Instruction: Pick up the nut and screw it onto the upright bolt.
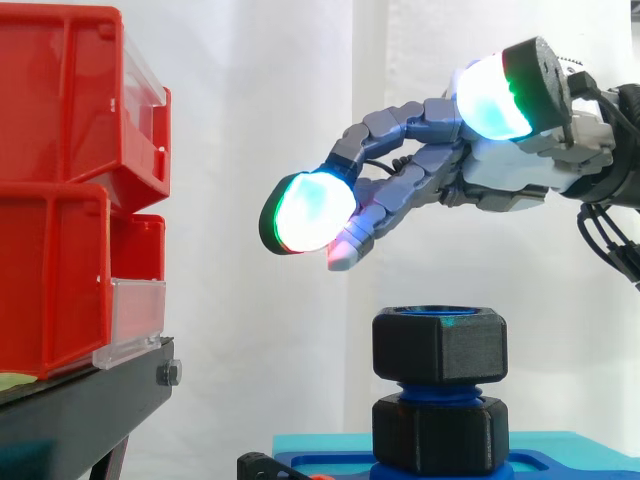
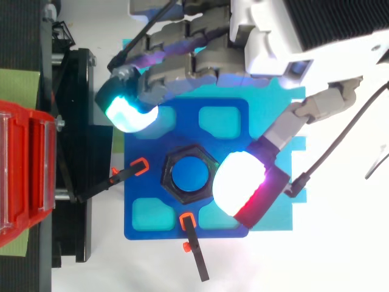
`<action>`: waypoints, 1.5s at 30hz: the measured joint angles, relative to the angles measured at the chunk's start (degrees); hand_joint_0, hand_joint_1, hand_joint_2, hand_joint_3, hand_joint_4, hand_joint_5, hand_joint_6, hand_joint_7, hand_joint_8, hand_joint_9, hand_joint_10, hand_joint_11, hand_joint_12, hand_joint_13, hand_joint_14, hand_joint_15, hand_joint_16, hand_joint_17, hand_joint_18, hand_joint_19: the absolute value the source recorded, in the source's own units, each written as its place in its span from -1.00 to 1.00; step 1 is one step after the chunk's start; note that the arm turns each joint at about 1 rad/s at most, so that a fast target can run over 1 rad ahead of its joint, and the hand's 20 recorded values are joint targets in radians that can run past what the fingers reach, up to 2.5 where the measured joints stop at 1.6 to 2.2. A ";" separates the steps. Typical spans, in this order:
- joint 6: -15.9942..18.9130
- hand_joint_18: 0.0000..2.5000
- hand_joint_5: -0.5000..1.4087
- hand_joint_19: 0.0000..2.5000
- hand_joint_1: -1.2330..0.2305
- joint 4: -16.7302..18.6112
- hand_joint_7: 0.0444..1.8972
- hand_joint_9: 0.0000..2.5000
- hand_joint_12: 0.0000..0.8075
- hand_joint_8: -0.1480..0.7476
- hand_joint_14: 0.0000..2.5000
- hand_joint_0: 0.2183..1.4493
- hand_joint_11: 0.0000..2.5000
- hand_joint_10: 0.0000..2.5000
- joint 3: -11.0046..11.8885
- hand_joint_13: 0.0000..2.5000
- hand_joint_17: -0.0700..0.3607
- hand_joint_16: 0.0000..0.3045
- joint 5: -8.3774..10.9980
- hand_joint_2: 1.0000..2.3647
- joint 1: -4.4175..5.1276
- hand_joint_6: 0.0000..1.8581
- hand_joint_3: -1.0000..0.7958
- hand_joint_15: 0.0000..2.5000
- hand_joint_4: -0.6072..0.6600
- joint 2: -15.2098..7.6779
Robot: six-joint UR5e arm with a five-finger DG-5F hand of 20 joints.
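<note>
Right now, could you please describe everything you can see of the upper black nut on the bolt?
The upper nut is black, hexagonal and matte, like plastic. It sits level at the top of the upright blue bolt, with threads showing between it and a second black nut below. From above, the bolt's blue end fills its bore. The hand hovers open above it, not touching.

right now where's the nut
In the side view the nut sits on top of the blue bolt, low and right of centre, below the hand and above a second black nut.
</note>
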 measured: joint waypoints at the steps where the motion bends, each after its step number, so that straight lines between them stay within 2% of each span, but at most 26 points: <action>1: 0.00 -1.00 -0.66 -1.00 0.41 -0.06 -0.46 -0.51 -0.22 -0.17 -1.00 -0.62 -1.00 -1.00 -0.06 -0.77 -0.30 -0.76 0.03 -1.00 0.18 -0.46 -0.44 -1.00 0.20 0.00; 6: -0.03 -1.00 -0.66 -1.00 0.41 -0.65 -0.46 -0.54 -0.21 -0.17 -1.00 -0.62 -1.00 -1.00 -0.69 -0.80 -0.29 -0.76 0.19 -1.00 0.87 -0.46 -0.44 -1.00 0.19 0.00; 12: 0.04 -1.00 -0.65 -1.00 0.42 -0.41 -0.44 -0.53 -0.20 -0.15 -1.00 -0.62 -1.00 -1.00 -2.67 -0.80 -0.28 -0.75 1.76 -1.00 1.70 -0.46 -0.44 -1.00 0.22 0.04; 16: 0.10 -1.00 -0.64 -1.00 0.42 -0.73 -0.38 -0.50 -0.19 -0.14 -1.00 -0.62 -1.00 -1.00 -3.53 -0.77 -0.28 -0.75 2.64 -1.00 2.15 -0.46 -0.44 -1.00 0.25 0.05; 25: 0.12 -0.95 -0.60 -1.00 0.40 -1.39 -0.18 -0.43 -0.17 -0.06 -1.00 -0.61 -1.00 -1.00 -3.88 -0.68 -0.29 -0.76 2.95 -1.00 2.79 -0.46 -0.44 -1.00 0.32 0.05; 32: 0.12 -0.85 -0.56 -1.00 0.39 -1.47 0.12 -0.34 -0.16 -0.01 -1.00 -0.60 -1.00 -1.00 -4.19 -0.58 -0.30 -0.77 3.09 -1.00 2.92 -0.46 -0.44 -1.00 0.38 0.06; 45: 0.88 -0.71 -0.49 -1.00 0.36 -1.07 0.49 -0.18 -0.22 0.06 -1.00 -0.57 -1.00 -1.00 -4.19 -0.46 -0.34 -0.79 2.94 -1.00 2.23 -0.46 -0.44 -1.00 0.33 0.06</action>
